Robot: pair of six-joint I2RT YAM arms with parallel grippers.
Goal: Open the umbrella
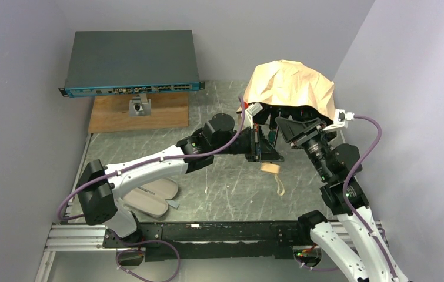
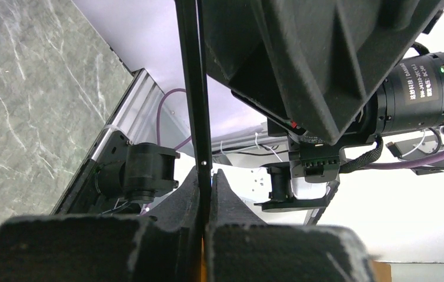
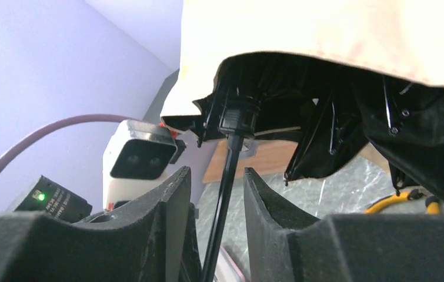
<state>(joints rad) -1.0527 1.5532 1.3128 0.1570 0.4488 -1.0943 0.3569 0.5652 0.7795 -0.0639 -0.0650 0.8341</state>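
One crumpled tan canopy [image 1: 290,85], slim black shaft [image 3: 224,200]

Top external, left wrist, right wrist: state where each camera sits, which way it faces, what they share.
Top external: high behind the bases, looking down on the table; left arm and right arm show.
Left wrist: on the left arm, looking sideways past the left gripper, shut on the umbrella shaft, toward the right arm.
Right wrist: looking up through the open right gripper at the canopy.
Shared: both wrist views show the shaft.
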